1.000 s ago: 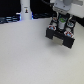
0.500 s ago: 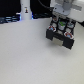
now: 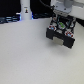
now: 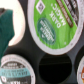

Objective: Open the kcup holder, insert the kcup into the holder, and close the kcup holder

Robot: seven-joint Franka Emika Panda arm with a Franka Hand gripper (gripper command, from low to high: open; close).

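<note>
In the exterior view the tool [image 3: 61, 20] sat low over the kcup holder [image 3: 62, 35], and the picture was too blurred to show how its jaws stood or whether they held anything. The arm above it was cut off by the top edge. In the wrist view the kcup [image 4: 54, 24] ran past the frame's edge, its label print only partly legible.

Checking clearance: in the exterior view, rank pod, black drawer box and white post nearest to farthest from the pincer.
1. Pod, right at the pincer.
2. Black drawer box, just beneath.
3. White post, far toward the exterior view's left.
</note>
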